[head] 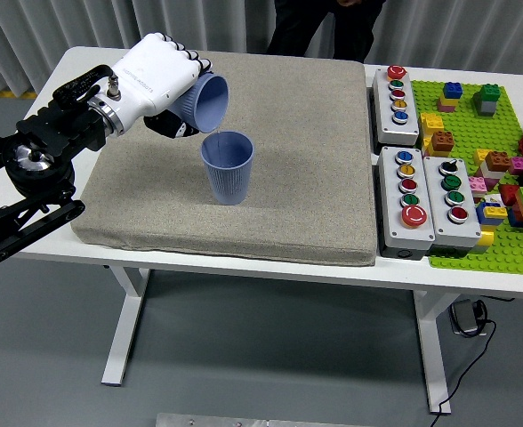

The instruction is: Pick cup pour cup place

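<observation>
My left hand (177,93) is shut on a blue ribbed cup (205,101). It holds the cup tipped on its side, mouth facing right and down, just above and left of a second blue ribbed cup (229,167). That second cup stands upright on the grey mat (288,133). The lip of the tilted cup is close over the standing cup's rim. My right arm is out of view.
Three grey button boxes (399,92), (407,197), (453,190) lie right of the mat. A green baseplate (475,240) with several loose bricks lies at the far right. A person in dark clothes (324,27) stands at the far side.
</observation>
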{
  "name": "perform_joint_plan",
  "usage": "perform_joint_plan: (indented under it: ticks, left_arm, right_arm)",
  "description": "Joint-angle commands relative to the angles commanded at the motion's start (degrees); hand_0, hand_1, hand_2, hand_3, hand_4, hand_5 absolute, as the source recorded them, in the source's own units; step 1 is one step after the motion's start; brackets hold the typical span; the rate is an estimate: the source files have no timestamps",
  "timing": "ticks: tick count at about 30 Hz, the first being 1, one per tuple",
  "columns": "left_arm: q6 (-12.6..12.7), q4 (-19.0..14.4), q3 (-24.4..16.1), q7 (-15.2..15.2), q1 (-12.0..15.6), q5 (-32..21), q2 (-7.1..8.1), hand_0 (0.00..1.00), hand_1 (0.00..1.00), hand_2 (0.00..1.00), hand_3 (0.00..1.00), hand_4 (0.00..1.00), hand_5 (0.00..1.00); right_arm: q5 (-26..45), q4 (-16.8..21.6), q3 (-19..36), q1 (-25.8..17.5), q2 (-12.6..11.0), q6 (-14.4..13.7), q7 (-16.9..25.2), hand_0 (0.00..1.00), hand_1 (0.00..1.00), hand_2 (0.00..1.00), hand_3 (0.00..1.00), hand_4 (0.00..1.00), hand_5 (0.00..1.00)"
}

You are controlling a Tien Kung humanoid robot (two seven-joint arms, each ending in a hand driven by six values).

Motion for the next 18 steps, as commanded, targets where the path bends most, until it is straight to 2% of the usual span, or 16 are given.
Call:
perform_joint_plan:
  ticks: [18]
  left_arm:
    - [0.1, 0.0, 1.2, 0.1, -1.2, 0.0, 0.29, 0.493, 0.455, 0.470, 0.480, 0.775, 0.173]
  right_arm:
    - [0.5, 0.0, -0.3, 0.4, -0.2, 0.0, 0.1, 0.696, 0.632, 0.587, 0.590, 0.002, 0.220]
